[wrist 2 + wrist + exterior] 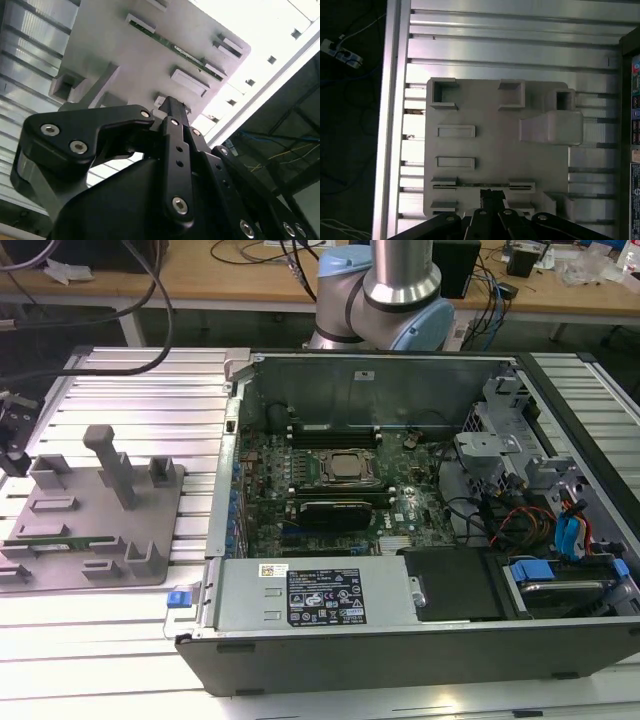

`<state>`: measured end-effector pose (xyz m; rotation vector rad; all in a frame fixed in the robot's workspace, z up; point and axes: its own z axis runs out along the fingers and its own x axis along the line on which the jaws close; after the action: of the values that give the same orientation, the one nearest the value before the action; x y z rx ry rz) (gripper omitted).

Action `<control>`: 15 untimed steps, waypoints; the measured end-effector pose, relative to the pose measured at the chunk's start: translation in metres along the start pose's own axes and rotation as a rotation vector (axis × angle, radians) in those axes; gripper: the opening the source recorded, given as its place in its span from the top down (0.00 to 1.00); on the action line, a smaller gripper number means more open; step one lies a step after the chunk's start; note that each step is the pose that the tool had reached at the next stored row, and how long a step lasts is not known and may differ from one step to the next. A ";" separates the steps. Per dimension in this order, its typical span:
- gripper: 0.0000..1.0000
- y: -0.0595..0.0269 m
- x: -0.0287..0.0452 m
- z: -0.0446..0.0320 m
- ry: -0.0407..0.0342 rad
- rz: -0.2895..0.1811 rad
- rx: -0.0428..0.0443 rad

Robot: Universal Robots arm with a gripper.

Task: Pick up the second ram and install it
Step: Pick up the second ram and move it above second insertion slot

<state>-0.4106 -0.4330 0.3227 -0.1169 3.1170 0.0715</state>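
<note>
Exterior view: the hand (14, 462) hangs above the grey fixture (150, 540) on the bench (120, 390). The second ram (50, 538) lies in the fixture's slot.
Second wrist view: the ram sits ahead of the hand, apart from it.
First wrist view: the hand is over the ram's middle, holds nothing, and it is fully shut.
Best kept square and centred on the stick, I'd say.

Power supply label (318, 607): print illegible.

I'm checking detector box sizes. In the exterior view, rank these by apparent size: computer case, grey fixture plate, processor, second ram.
1. computer case
2. grey fixture plate
3. processor and second ram: unsure. The ram, lying in the plate, looks longer but much thinner, and the processor looks broader.
</note>
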 end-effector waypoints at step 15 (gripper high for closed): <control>0.92 -0.0001 0.0000 0.0014 0.0230 -0.511 -0.0120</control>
<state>-0.4106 -0.4330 0.3213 -0.9053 2.9976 0.0781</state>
